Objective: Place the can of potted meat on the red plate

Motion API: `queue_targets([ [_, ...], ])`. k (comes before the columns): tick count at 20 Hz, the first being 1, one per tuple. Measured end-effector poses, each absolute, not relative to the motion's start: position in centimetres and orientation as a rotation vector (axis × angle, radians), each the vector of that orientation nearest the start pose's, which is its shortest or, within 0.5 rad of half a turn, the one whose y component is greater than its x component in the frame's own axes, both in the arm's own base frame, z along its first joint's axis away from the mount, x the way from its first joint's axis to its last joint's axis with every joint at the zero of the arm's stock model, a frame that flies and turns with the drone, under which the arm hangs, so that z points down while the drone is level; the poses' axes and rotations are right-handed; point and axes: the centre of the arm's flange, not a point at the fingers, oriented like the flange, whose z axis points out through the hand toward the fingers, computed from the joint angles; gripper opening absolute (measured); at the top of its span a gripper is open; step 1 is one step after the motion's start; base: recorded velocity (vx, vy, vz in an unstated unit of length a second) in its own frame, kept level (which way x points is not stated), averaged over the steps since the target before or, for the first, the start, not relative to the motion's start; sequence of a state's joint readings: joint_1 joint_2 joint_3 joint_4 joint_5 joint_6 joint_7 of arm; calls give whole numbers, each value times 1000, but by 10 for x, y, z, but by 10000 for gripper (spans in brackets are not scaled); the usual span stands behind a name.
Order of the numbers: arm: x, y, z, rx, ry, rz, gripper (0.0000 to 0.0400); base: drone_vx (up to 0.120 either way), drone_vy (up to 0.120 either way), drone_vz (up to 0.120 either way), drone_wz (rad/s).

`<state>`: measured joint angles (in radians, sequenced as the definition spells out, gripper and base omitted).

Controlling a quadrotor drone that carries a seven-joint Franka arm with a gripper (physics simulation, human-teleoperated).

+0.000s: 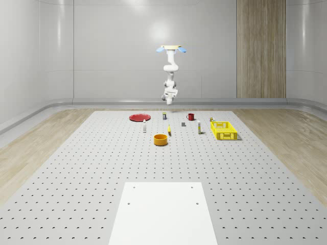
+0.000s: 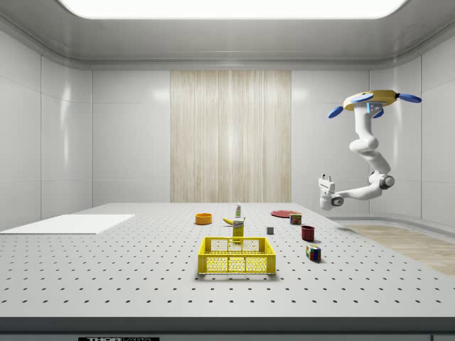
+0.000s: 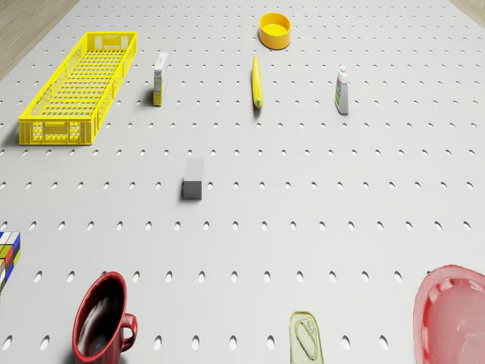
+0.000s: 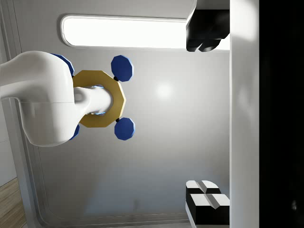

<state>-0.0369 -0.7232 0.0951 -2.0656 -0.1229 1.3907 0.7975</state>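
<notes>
In the whole-scene view the drone [image 1: 171, 49] hovers high over the far end of the perforated table [image 1: 92, 168]. Its arm hangs down, so the gripper [image 1: 168, 100] sits in the air at about twelve o'clock of the can of potted meat [image 1: 164, 116]. The can stands on the table at three o'clock of the red plate [image 1: 139, 117], near it but apart, with a red mug [image 1: 190, 117] farther along at three o'clock. In the side view the gripper [image 2: 327, 192] is at roughly one o'clock of the can [image 2: 295, 219] and well above it, while the red plate [image 2: 284, 213] lies just behind the can. The drone view looks down on the can [image 3: 307, 338]. It is upright with its pull-tab lid facing up, between the red mug [image 3: 102, 317] and the red plate [image 3: 453, 322]. In the wrist view the gripper [image 4: 207, 118] points up at the ceiling, and its fingers [image 4: 207, 203] are spread wide with nothing between them. The can is probably a rigid metal tin, fairly dense for its bulk, with smooth and somewhat slippery walls. It should tolerate a firm squeeze. The best hold would likely come from above, across its two long flat sides, below the rim.
</notes>
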Motion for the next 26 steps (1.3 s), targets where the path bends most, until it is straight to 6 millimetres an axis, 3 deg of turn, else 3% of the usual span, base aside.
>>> queue_targets([
  [6, 301, 47, 679, -3278, 1363, -433, 400, 67, -120, 0, 0],
  [9, 302, 71, 661, -3496, 1457, -708, 400, 80, -120, -27, 0],
  [11, 302, 87, 639, -3668, 1533, -1005, 400, 0, -120, -120, 0],
  [14, 304, 99, 592, -3876, 1633, -1710, 400, 0, -120, -120, 0],
  [16, 305, 93, 558, -3870, 1645, -2379, 400, 0, -120, -120, 0],
  [18, 306, 78, 531, -3648, 1571, -3158, 400, 0, -120, -120, 0],
  [20, 306, 61, 513, -3195, 1397, -3925, 400, 0, -20, -40, 0],
  [21, 307, 52, 507, 530, -234, 778, 400, 0, 0, -120, 0],
  [26, 307, 22, 494, 219, -100, 786, 400, 40, 0, -120, 0],
])
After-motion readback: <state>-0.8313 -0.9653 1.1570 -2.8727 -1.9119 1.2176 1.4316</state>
